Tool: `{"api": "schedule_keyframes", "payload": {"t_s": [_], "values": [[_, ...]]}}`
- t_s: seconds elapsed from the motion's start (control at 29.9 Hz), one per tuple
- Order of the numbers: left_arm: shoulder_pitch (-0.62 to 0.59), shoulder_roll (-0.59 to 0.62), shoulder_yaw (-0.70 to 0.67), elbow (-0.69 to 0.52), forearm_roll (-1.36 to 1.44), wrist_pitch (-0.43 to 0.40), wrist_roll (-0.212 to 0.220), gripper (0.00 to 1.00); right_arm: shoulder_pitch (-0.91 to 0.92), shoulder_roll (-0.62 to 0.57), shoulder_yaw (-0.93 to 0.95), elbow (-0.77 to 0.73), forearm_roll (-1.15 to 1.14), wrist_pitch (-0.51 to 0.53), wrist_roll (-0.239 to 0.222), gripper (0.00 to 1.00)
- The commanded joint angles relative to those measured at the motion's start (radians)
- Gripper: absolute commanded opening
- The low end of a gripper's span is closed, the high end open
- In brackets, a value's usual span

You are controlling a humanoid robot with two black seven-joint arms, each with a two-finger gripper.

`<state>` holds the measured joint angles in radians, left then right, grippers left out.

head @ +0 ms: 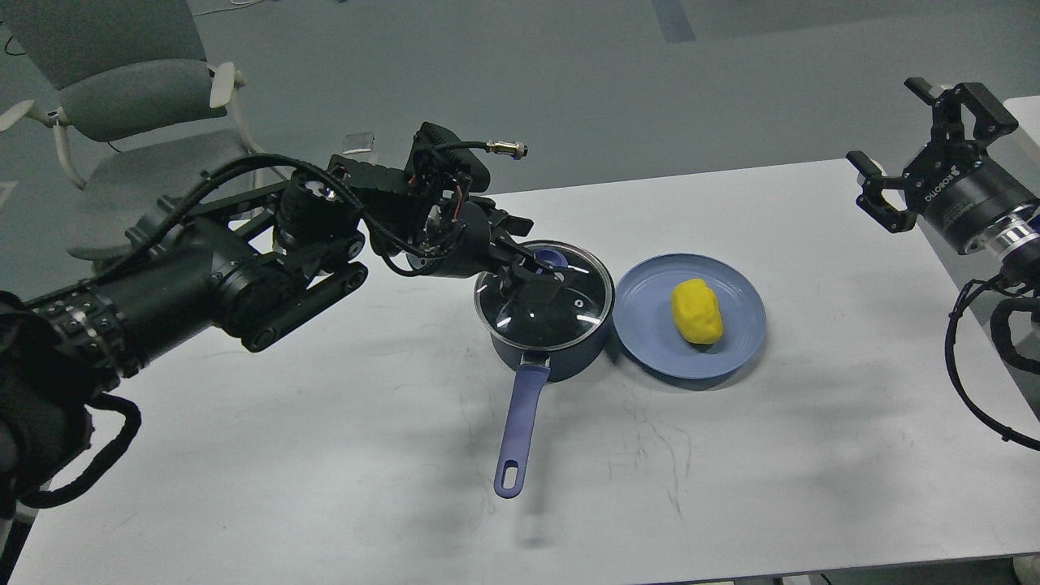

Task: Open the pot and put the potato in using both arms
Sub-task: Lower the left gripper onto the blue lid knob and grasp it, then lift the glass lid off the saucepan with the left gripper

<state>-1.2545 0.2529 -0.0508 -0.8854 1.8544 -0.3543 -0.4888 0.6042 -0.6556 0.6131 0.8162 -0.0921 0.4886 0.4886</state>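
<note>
Head view, the only one: left gripper [543, 275] reaching in over the pot [546, 325], fingers set either side of the lid's blue knob [552, 259], seemingly at the point of taking hold; whether clenched on the knob or merely flanking it, cannot tell, the dark fingers merging with the glass lid [543, 302] beneath. Lid seated square on the rim, so pot not yet opened. Long handle [520, 426] pointing toward the near edge of the white table [325, 455], well clear of the arm's approach from the left, which probably explains the choice of that arm for the lid

Potato [697, 311] lying on the blue plate [650, 341], just right of the pot, plate rim nearly touching the pot wall (a short carry once the lid is off). Placed on the right arm's side, likely meant for that arm

Right gripper [890, 175] raised high at the far right, well apart from plate and potato, fingers spread wide and holding nothing; apparently waiting for the opening. Grey chair [138, 106] beyond the table, far left, out of play

Judgement: first step in hand, lifting the lid; main risk a slip off the small knob
</note>
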Motion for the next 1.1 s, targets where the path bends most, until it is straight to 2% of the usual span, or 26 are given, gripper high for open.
{"api": "schedule_keyframes", "payload": {"t_s": [0.0,0.4,0.57,0.6,0.7,0.8,0.9,1.07], "values": [[0.0,-0.047,0.023,0.059,-0.001,0.009,0.001,0.98,-0.001,-0.001,0.0,0.0,0.0,0.0,0.0,1.0],[0.014,-0.07,0.074,0.112,-0.006,0.043,0.006,0.97,-0.001,-0.007,0.0,0.001,0.0,0.0,0.0,1.0],[0.014,-0.072,0.075,0.112,-0.009,0.041,0.006,0.91,-0.001,-0.007,0.0,0.001,0.0,0.0,0.0,1.0],[0.015,-0.072,0.077,0.112,-0.011,0.041,0.006,0.89,-0.001,-0.007,0.0,0.001,0.0,0.0,0.0,1.0],[0.015,-0.072,0.077,0.112,-0.017,0.043,0.006,0.71,-0.001,-0.007,0.0,0.001,0.0,0.0,0.0,1.0],[0.014,-0.072,0.075,0.112,-0.017,0.043,0.006,0.63,-0.001,-0.007,0.0,0.001,0.0,0.0,0.0,1.0],[0.012,-0.072,0.077,0.111,-0.017,0.043,0.006,0.47,-0.001,-0.007,0.0,0.001,0.0,0.0,0.0,1.0],[0.006,-0.072,0.075,0.109,-0.017,0.043,0.004,0.45,-0.001,-0.007,0.0,0.001,0.0,0.0,0.0,1.0]]}}
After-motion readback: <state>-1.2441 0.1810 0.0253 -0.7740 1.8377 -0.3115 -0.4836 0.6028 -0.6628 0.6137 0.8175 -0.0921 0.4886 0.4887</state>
